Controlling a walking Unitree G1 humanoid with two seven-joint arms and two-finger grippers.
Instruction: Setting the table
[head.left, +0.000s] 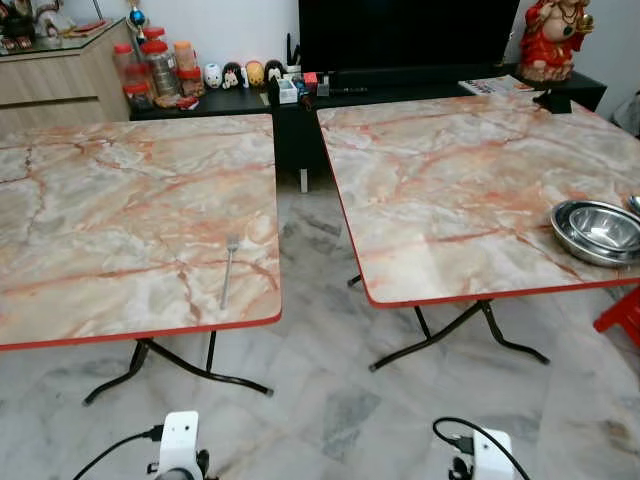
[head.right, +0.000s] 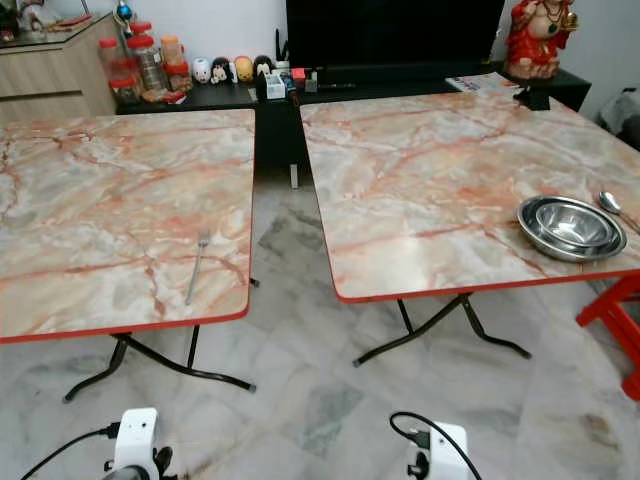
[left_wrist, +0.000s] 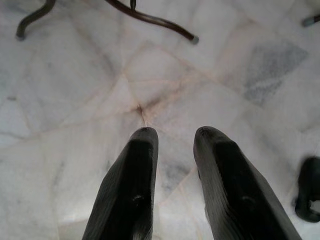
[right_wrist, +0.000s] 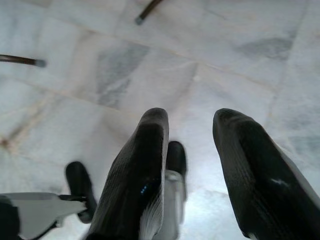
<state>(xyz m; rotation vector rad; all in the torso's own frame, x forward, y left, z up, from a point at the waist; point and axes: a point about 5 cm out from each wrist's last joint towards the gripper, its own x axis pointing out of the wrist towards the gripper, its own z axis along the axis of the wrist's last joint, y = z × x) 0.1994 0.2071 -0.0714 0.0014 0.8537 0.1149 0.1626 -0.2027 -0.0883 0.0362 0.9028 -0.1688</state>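
Note:
A metal fork (head.left: 228, 268) lies on the left marble-topped table (head.left: 120, 200), near its front right corner. Stacked steel bowls (head.left: 596, 231) sit near the front edge of the right marble table (head.left: 450, 180), with a spoon (head.right: 608, 202) just behind them. Both arms hang low in front of the tables, their white wrists (head.left: 180, 445) (head.left: 490, 452) at the bottom of the head views. My left gripper (left_wrist: 172, 136) points down at the marble floor, open and empty. My right gripper (right_wrist: 190, 117) also hangs over the floor, open and empty.
A gap of marble floor (head.left: 320, 330) runs between the two folding tables. Behind them stands a black TV console (head.left: 300, 100) with jars, figurines and a TV. A red statue (head.left: 548, 40) stands at the back right. A red stool (head.left: 625, 315) stands by the right table.

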